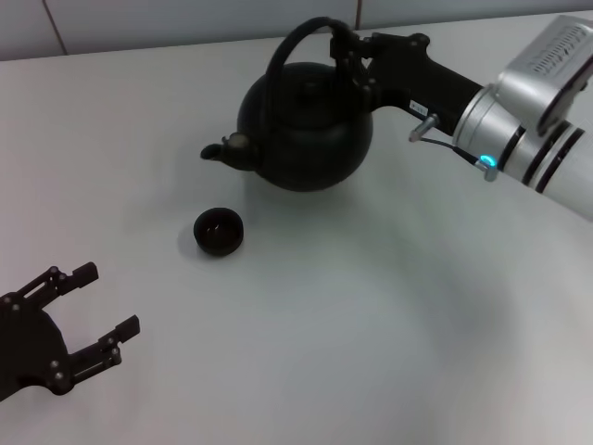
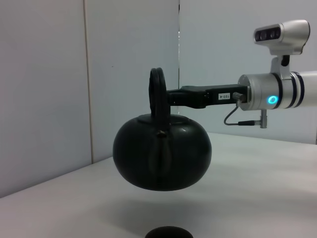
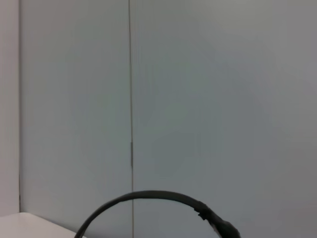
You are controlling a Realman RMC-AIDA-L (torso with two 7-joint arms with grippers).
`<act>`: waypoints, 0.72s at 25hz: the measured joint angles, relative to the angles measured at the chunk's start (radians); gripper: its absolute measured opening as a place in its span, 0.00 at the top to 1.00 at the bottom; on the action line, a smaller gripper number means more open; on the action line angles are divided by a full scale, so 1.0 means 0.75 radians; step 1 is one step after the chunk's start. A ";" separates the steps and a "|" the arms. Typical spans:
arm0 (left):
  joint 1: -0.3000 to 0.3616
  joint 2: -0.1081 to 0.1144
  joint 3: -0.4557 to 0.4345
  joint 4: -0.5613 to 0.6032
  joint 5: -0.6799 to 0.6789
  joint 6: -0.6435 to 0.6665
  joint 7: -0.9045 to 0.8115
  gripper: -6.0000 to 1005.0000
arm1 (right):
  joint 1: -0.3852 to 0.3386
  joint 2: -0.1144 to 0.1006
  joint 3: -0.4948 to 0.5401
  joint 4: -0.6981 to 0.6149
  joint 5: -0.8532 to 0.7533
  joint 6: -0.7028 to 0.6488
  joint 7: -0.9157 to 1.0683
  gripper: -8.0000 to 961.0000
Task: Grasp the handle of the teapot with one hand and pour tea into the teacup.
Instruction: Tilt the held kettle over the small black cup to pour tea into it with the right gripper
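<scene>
The round black teapot [image 1: 306,125] hangs above the white table, clear of the surface in the left wrist view [image 2: 162,152]. Its spout [image 1: 227,148] points left. My right gripper [image 1: 347,46] is shut on the top of the arched handle [image 1: 289,57], which also shows as a dark arc in the right wrist view [image 3: 148,201]. The small black teacup [image 1: 219,231] sits on the table in front of and a little left of the pot, below the spout; its rim [image 2: 168,232] shows under the pot. My left gripper [image 1: 100,301] rests open at the near left.
The white table [image 1: 389,315] stretches around the cup and pot. A pale panelled wall [image 2: 129,59] stands behind it. The right arm [image 1: 528,120] reaches in from the far right.
</scene>
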State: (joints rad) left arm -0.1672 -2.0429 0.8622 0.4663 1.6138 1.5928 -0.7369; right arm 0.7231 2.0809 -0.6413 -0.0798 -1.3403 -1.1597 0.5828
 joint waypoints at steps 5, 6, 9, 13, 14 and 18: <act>-0.001 -0.001 0.000 0.000 0.000 -0.001 0.000 0.20 | 0.010 0.001 0.000 -0.008 -0.023 0.003 -0.004 0.91; -0.002 -0.001 0.000 0.000 0.000 -0.002 0.001 0.20 | 0.009 0.000 0.000 -0.016 -0.037 0.004 -0.007 0.91; -0.003 -0.001 0.000 0.000 0.000 -0.002 0.002 0.20 | 0.004 0.001 0.000 -0.052 -0.087 0.005 -0.049 0.91; -0.004 -0.003 0.000 0.000 0.000 -0.004 0.003 0.20 | 0.007 0.001 0.000 -0.058 -0.089 -0.001 -0.157 0.91; -0.004 -0.003 0.000 0.000 0.000 -0.004 0.003 0.20 | 0.007 0.001 0.000 -0.058 -0.089 -0.001 -0.157 0.91; -0.003 -0.003 0.000 0.000 0.000 -0.007 0.003 0.20 | 0.020 0.001 -0.010 -0.062 -0.090 -0.005 -0.296 0.91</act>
State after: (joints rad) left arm -0.1696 -2.0450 0.8621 0.4663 1.6136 1.5874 -0.7347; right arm 0.7380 2.0815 -0.6487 -0.1263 -1.4079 -1.1638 0.3606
